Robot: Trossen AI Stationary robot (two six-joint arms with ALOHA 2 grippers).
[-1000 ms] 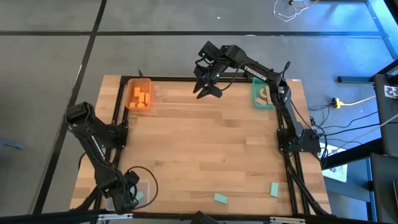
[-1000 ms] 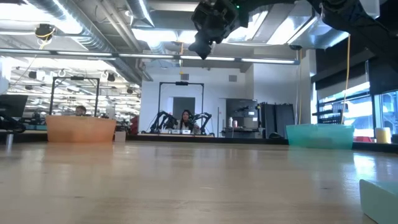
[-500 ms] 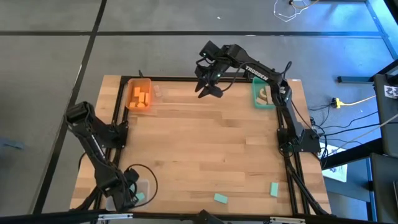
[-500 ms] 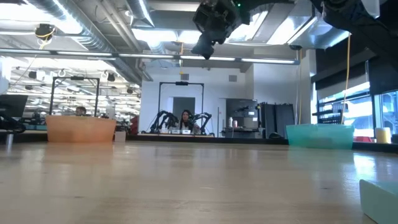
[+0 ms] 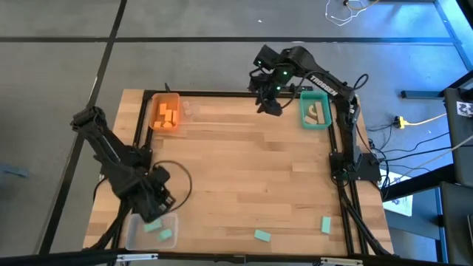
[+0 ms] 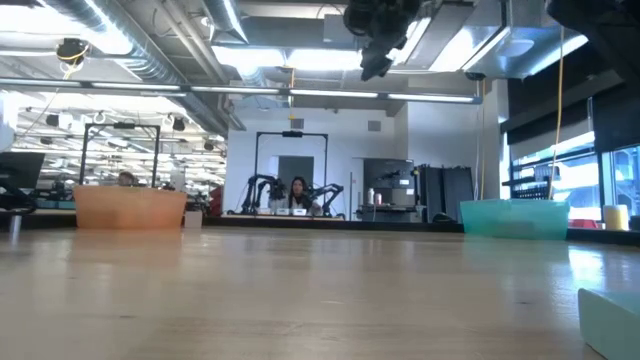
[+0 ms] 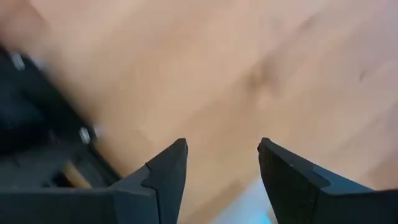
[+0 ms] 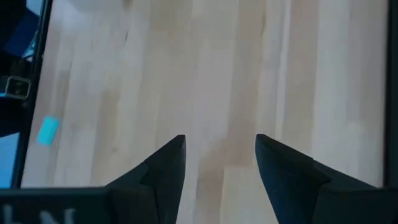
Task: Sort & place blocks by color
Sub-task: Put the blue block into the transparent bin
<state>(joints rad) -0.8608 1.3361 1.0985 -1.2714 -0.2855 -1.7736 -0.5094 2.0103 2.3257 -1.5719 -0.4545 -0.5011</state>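
The orange bin [image 5: 165, 112] holds orange blocks [image 5: 168, 115]. The teal bin [image 5: 315, 111] holds a wood block [image 5: 316, 112]. The clear bin [image 5: 151, 230] holds two teal blocks [image 5: 160, 231]; two more [image 5: 261, 236] lie loose near the table's [image 5: 244, 177] front edge. The left gripper [image 5: 154, 201], fingers wide and empty, has moved from the clear bin to above bare table. The right gripper [image 5: 270, 103], fingers wide and empty, has shifted toward the teal bin.

A teal block [image 6: 612, 322] was cut off at the low view's edge. The left wrist view was blurred; the bin contents' [image 5: 316, 113] shapes were indistinct.
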